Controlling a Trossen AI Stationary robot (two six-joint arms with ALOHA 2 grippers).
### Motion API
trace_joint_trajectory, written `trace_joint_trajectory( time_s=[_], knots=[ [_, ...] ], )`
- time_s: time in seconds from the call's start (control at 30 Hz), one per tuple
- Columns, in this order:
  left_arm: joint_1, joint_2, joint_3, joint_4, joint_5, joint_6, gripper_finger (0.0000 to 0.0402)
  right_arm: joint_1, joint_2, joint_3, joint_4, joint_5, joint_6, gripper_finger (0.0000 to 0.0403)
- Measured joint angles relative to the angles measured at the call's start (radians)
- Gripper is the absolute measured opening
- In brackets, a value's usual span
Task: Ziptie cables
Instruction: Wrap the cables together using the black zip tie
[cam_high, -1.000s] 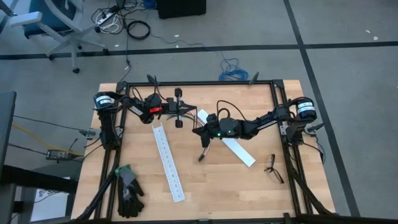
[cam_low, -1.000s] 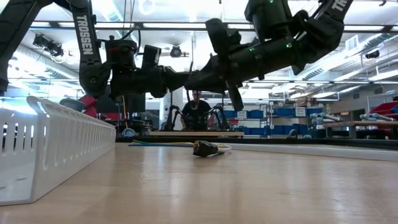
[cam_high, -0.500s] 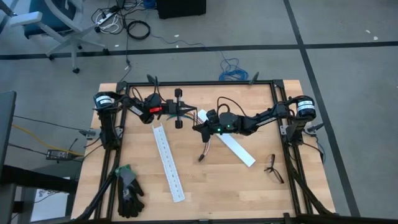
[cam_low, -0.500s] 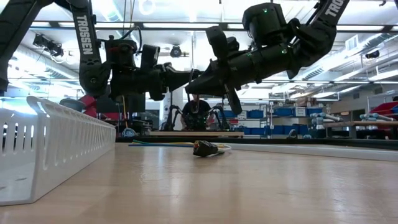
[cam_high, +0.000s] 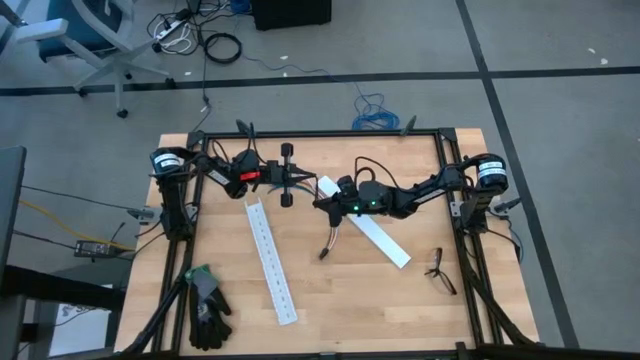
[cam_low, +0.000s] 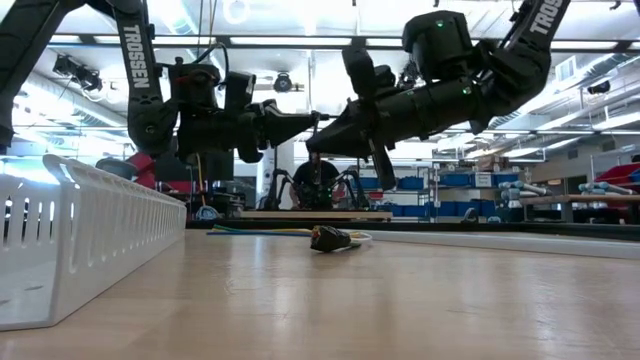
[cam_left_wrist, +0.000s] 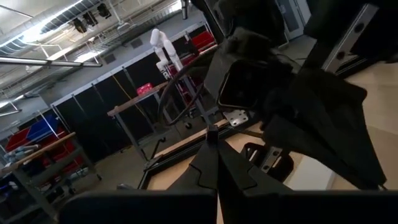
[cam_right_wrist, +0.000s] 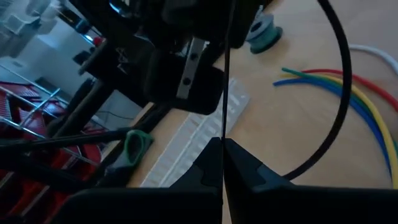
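Cables (cam_high: 331, 238) lying on tabletop (cam_high: 350, 290) near centre, between two white strips, just below right end effector (cam_high: 322, 203); plug end visible in low view (cam_low: 330, 239). Ziptie (cam_right_wrist: 223, 74) pinched in right end effector, fingers fully closed on thin black strip. Left end effector (cam_high: 303, 185) raised over tabletop's far side, closed too, tips close to right's; hold on anything not discernible. "TROSSEN" readable on left arm (cam_low: 133, 58).

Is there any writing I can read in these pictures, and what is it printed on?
"TROSSEN", white letters running down the upright dark arm link at the low view's left.
"TROS", cut off by the picture's edge, on the arm link at its top right.
Nothing else is readable in any view.
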Motion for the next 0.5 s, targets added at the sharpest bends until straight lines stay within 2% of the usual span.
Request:
trace_joint_trajectory(
  time_s=[0.23, 0.5],
  knots=[
    [0.000, 0.000, 0.000, -0.015, -0.001, 0.007, 0.0000, -0.024, 0.000, -0.002, 0.008, -0.087, -0.008, 0.0000],
    [0.000, 0.000, 0.000, -0.028, -0.002, 0.009, 0.0000, -0.035, 0.000, -0.002, 0.000, -0.112, -0.007, 0.0000]
  ],
)
